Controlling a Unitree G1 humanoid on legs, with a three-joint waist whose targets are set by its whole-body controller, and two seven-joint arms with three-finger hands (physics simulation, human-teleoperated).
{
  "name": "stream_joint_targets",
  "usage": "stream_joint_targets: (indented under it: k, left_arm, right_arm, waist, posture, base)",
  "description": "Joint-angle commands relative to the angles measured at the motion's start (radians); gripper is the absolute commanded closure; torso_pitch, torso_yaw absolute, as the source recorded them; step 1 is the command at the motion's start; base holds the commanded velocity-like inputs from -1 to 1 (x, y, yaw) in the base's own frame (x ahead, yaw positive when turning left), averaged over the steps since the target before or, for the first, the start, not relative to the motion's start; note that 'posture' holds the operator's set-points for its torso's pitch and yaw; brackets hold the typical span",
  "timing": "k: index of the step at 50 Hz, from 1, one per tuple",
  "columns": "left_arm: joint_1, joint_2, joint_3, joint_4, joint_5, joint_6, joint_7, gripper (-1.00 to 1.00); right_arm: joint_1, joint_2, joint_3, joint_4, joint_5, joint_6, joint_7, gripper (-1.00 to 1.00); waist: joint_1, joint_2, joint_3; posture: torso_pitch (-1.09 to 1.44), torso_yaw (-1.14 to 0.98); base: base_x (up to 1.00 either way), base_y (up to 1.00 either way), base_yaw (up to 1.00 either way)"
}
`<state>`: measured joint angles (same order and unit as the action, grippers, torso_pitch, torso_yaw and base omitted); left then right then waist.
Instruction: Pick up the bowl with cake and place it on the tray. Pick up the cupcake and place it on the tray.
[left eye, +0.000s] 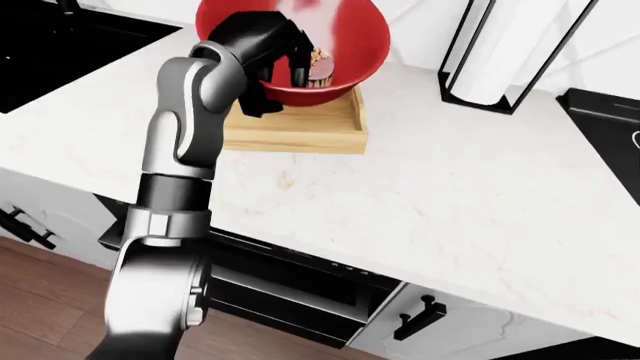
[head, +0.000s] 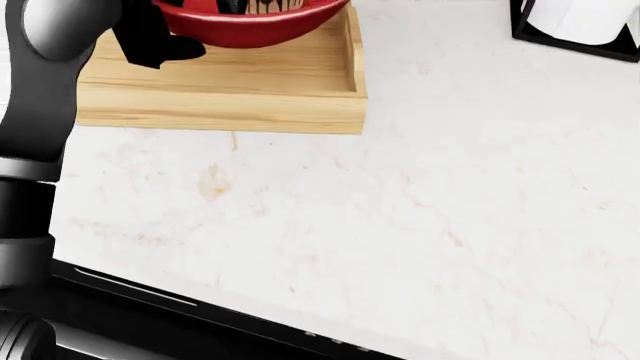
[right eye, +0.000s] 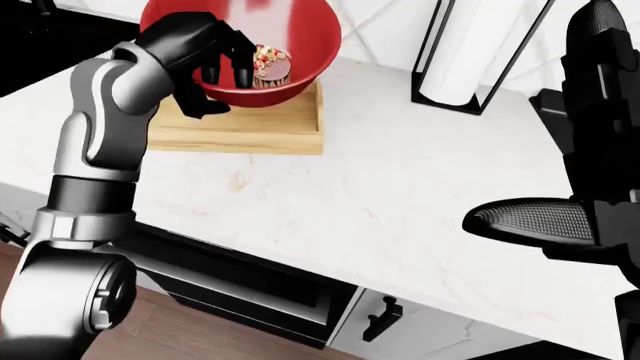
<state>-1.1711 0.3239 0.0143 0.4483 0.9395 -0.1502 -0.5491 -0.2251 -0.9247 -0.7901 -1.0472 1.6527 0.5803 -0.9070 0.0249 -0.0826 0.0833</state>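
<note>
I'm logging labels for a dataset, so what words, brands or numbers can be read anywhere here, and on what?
None can be read: the red bowl, the wooden tray, the paper towel holder and the counter carry no text.
Faint white marks on the black appliance at the left-eye view's right edge are too cut off to read.

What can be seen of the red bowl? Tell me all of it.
The red bowl is round, deep and glossy, tilted so its mouth faces the eye cameras, over the wooden tray. A small cake with pinkish-brown frosting sits inside. The left robot hand grips its near rim, black fingers reaching inside. Whether its base touches the tray is unclear.
</note>
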Motion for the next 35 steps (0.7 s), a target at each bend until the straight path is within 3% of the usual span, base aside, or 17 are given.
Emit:
stream_joint_targets:
  k: [1,25,35]
  left_arm:
    - [-0.053,0.010,0.023,-0.042,-0.008,-0.030,0.072,1.00]
    - [-0.098,0.012,0.011,0.287,0.017,-0.101,0.254,1.00]
    - [-0.108,0.004,0.004,0.316,0.006,-0.102,0.249,1.00]
  right_arm:
    - [-0.008,-0.012,-0.021,0.000,-0.018,-0.017,0.006,-1.00]
    - [-0.008,0.019,0.035,0.000,-0.078,-0.017,0.029,-1.00]
    - [-0.008,0.019,0.037,0.000,-0.079,-0.018,0.026,-1.00]
  waist:
    - [-0.001,0.001,-0.032]
    - [-0.004,0.002,-0.036]
    - [-0.003,0.001,-0.039]
  posture:
    - [0.00,0.00]
    - [0.00,0.00]
    - [0.00,0.00]
  base:
    - [0.00,0.00,0.00]
    - [0.00,0.00,0.00]
    - [0.00,0.00,0.00]
